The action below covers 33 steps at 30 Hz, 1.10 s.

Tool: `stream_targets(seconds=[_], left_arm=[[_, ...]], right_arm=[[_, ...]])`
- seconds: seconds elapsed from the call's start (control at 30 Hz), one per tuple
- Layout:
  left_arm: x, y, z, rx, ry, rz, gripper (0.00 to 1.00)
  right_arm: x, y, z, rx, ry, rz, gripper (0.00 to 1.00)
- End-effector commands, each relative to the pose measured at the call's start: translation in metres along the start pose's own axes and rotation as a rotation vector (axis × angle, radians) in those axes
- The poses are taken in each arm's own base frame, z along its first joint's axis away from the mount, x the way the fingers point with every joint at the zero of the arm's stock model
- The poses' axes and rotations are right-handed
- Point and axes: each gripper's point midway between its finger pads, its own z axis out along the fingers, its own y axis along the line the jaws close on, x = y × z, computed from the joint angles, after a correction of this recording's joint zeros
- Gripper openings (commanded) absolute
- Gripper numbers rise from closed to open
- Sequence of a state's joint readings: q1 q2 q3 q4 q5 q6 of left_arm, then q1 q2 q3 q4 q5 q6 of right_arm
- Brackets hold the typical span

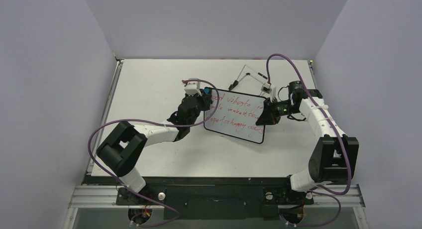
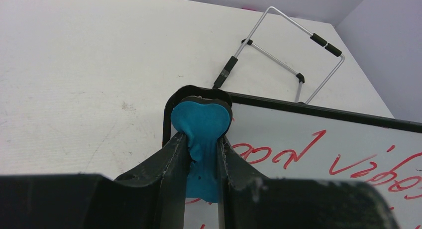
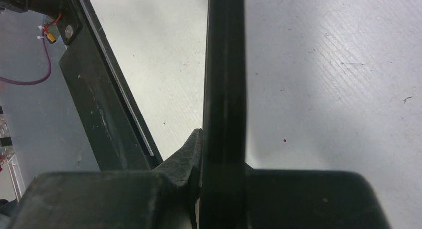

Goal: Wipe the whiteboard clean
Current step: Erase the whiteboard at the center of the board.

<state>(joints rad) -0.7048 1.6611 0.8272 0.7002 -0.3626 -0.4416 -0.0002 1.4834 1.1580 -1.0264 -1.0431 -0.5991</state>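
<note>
Item: whiteboard (image 1: 235,117), right of the table's (image 1: 149,89) centre, long side slanting toward the right edge. It is a smooth glossy white panel with a thin black rim, rounded corners and three lines of red handwriting, none wiped. Left gripper (image 1: 205,92): jaws pinched tight on a blue eraser (image 2: 200,120), soft-looking and lobed like a bone end, poised at the board's far-left corner. I cannot tell whether it touches. Right gripper (image 1: 263,120): jaws clamped on the board's right rim, steadying it. Wire easel stand (image 2: 229,67): thin metal rod with black sleeves, lying just beyond the board. I judge that wiping has not begun. My next move calls for pressing the eraser flat and sweeping along the first line while the right grip holds.
</note>
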Motion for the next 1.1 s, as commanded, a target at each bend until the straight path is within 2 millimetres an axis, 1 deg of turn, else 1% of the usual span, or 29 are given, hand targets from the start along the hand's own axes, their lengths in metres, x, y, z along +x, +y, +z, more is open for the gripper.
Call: stream_targets(seconds=[0.0,0.1,0.2,0.3,0.4,0.43,0.57,0.6,0.63,0.67,0.7,0.8,0.9,0.97,1.03,1.07], left_arm=[[0.009,0.009,-0.001,-0.036,0.024,0.008,0.00],[0.008,0.008,-0.002,-0.054,0.029,0.024,0.00],[0.011,0.014,-0.004,-0.103,0.044,0.040,0.00],[0.012,0.017,-0.008,-0.113,0.048,0.034,0.00],[0.013,0.010,-0.009,-0.077,0.052,0.035,0.00],[0.010,0.003,-0.008,-0.041,0.042,0.031,0.00],[0.000,-0.012,0.001,0.020,0.040,0.052,0.00],[-0.006,-0.016,0.004,0.027,0.030,0.052,0.00],[-0.008,-0.016,0.006,0.023,0.034,0.061,0.00],[-0.014,-0.018,0.010,0.021,0.023,0.057,0.00],[-0.014,-0.015,0.012,0.013,0.029,0.060,0.00],[-0.021,-0.018,0.016,0.029,0.025,0.059,0.00],[-0.018,-0.025,0.014,0.075,0.039,0.078,0.00],[-0.011,-0.032,0.011,0.116,0.063,0.095,0.00],[-0.001,-0.035,0.007,0.132,0.092,0.117,0.00],[0.009,-0.031,0.003,0.122,0.116,0.126,0.00]], right_arm=[[-0.008,0.001,0.002,-0.006,-0.004,-0.106,0.00],[-0.008,0.001,0.003,-0.008,0.000,-0.108,0.00],[-0.008,0.001,0.003,-0.005,0.001,-0.109,0.00],[-0.009,0.001,0.002,-0.003,0.000,-0.112,0.00],[-0.009,0.002,0.003,-0.006,0.001,-0.112,0.00],[-0.009,0.002,0.003,-0.006,0.002,-0.113,0.00],[-0.009,0.002,0.003,-0.005,0.002,-0.115,0.00],[-0.009,0.002,0.003,-0.004,0.002,-0.115,0.00],[-0.009,0.002,0.003,-0.004,0.002,-0.116,0.00],[-0.008,0.001,0.003,-0.004,0.004,-0.115,0.00],[-0.008,0.002,0.003,-0.003,0.004,-0.115,0.00],[-0.009,0.002,0.003,-0.004,0.003,-0.117,0.00],[-0.008,0.002,0.003,-0.005,0.003,-0.115,0.00],[-0.008,0.002,0.003,-0.005,0.005,-0.115,0.00],[-0.008,0.002,0.003,-0.004,0.004,-0.117,0.00],[-0.008,0.002,0.003,-0.003,0.004,-0.117,0.00]])
